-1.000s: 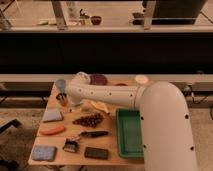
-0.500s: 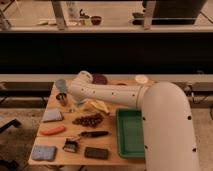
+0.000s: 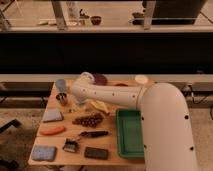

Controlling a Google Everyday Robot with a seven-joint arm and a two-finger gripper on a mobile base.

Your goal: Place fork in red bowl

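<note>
My gripper (image 3: 76,103) is at the end of the white arm (image 3: 110,95), low over the left part of the wooden table (image 3: 112,159). It sits between a small metal cup (image 3: 62,98) and the banana (image 3: 100,106). I cannot make out the fork; it may be hidden under the gripper. Only a sliver of the red bowl (image 3: 121,84) shows at the table's back edge, behind the arm. The purple bowl (image 3: 100,78) is to its left.
A green tray (image 3: 130,132) lies at the right. Grapes (image 3: 89,120), a black-handled utensil (image 3: 93,134), a black brush (image 3: 70,146), a dark block (image 3: 96,153), a blue sponge (image 3: 43,152), an orange carrot (image 3: 52,131), a grey cloth (image 3: 52,116), a pale cup (image 3: 61,85) and a white cup (image 3: 141,79) stand around.
The arm and gripper have hardly moved; nothing on the table has visibly shifted.
</note>
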